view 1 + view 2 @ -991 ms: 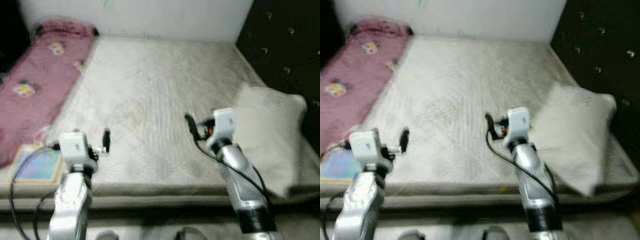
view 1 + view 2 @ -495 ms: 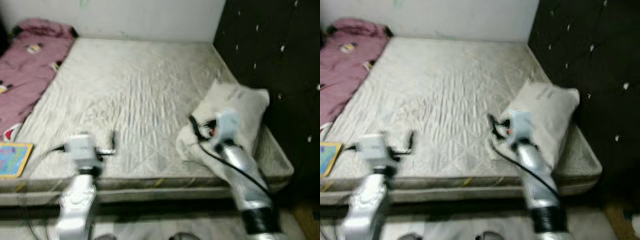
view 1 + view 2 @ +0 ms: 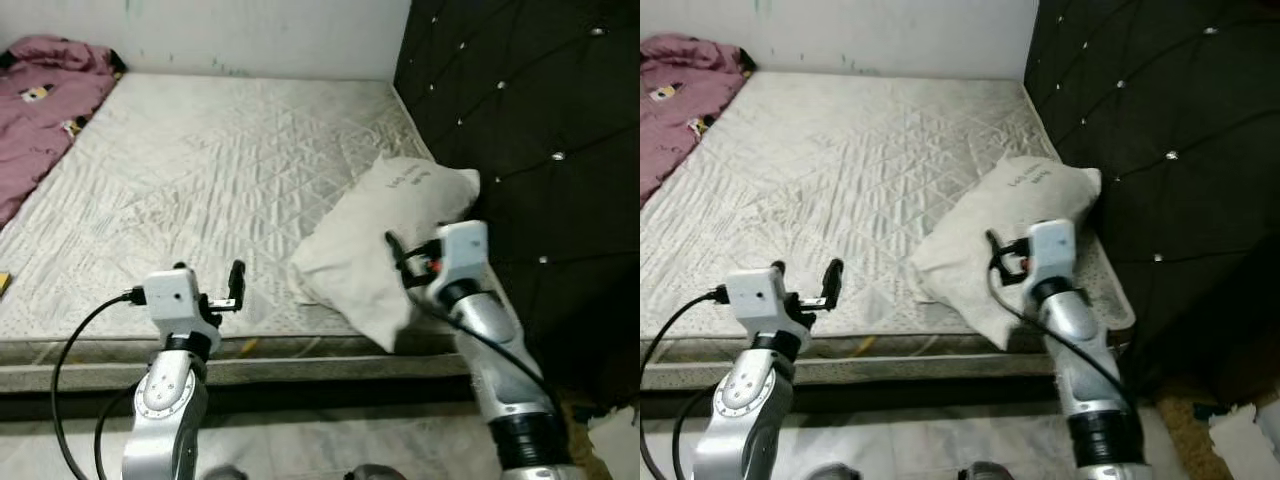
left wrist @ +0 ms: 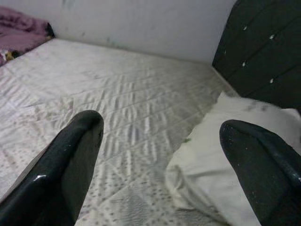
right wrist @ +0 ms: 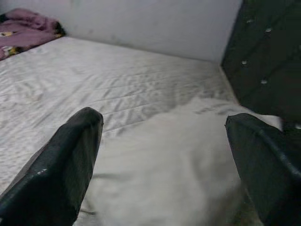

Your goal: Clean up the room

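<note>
Small dark print on the upper face of the white pillow [image 3: 385, 235] on the bed, too small to read.

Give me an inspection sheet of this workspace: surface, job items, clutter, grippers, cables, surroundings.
Surface: bare quilted mattress, creased.
Job's things: white pillow at the mattress's right near corner, overhanging the edge, beside the dark headboard; pink blanket bunched at the far left.
Clutter: white crumpled thing on the floor at right, cannot tell what.
Grippers: left gripper open over the near edge; right gripper open above the pillow.
Cables: black cable looping from the left wrist.
Surroundings: pale wall behind.
</note>
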{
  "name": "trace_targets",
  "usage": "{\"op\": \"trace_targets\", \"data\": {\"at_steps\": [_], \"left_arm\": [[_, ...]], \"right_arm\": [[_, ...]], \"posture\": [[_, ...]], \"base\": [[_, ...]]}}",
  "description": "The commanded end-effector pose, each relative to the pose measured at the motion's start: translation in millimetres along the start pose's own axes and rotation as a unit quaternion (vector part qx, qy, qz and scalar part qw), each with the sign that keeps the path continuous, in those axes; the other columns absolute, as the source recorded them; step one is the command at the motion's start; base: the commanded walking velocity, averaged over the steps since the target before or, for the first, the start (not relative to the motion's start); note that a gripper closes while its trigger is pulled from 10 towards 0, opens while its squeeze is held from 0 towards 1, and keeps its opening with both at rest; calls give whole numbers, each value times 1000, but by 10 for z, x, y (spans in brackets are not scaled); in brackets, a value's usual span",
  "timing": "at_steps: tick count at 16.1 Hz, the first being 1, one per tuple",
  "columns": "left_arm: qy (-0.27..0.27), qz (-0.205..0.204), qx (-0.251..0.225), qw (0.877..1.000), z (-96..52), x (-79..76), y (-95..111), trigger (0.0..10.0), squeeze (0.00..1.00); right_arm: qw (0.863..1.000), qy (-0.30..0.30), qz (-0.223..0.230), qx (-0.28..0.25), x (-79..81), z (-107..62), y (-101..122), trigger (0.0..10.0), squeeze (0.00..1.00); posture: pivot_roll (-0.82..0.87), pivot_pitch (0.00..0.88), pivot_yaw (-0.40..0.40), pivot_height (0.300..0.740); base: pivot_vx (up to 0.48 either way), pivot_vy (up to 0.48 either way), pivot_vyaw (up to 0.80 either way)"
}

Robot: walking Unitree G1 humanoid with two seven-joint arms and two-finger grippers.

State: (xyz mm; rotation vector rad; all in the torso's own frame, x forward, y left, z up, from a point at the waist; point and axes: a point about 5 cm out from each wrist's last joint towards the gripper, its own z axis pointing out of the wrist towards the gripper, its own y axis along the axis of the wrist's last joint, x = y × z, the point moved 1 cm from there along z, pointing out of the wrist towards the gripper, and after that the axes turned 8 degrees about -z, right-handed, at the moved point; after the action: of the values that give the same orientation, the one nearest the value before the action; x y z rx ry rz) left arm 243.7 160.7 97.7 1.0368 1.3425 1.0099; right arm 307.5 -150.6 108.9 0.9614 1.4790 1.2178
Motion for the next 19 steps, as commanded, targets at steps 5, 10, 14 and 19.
{"op": "trace_targets", "data": {"at_steps": [5,10,14,19], "left_arm": [[-11,-4,-12,1000,2,0,37,10000,0],[-15,-6,-13,1000,3,-3,37,10000,0],[-15,-4,-14,1000,7,-3,37,10000,0],[13,7,-1,1000,35,50,1,10000,0]], "right_arm": [[1000,12,-2,-10,63,42,47,10000,0],[1000,13,-3,-11,67,49,51,10000,0],[1000,12,-4,-12,65,56,51,10000,0],[1000,11,-6,-10,66,62,39,10000,0]], "posture": [[-80,0,-59,740],[-80,0,-60,740],[-79,0,-60,740],[-73,0,-65,740]], "base": [[262,0,0],[409,0,0],[384,0,0],[0,0,0]]}}
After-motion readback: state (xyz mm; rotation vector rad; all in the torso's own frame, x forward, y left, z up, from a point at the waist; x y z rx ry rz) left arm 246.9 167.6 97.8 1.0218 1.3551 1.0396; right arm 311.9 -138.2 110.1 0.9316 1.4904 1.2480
